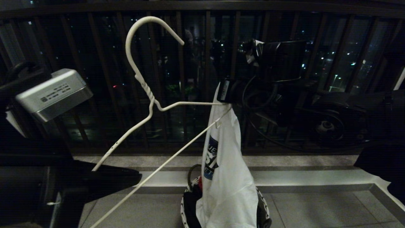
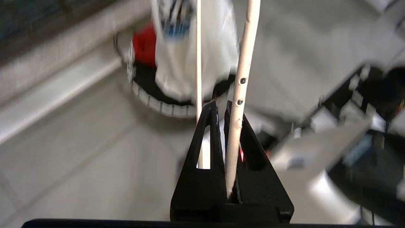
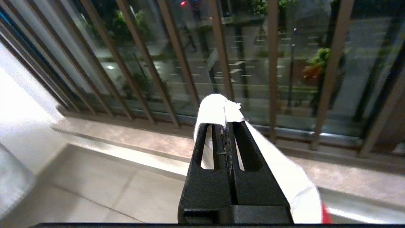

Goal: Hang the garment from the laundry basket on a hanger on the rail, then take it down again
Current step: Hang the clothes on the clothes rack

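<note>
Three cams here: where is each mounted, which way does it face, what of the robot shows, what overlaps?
Head: faces the balcony railing; both arms show, white hanger between them.
Left wrist: behind the left gripper, shut on the hanger; looks down at the laundry basket.
Right wrist: behind the right gripper, shut on the T-shirt; faces the railing.
Shared: T-shirt in all three.

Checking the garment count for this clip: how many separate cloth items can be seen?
3. The white T-shirt hangs from the right tool above the basket; a red cloth and a black garment lie inside it. More may be hidden underneath.
</note>
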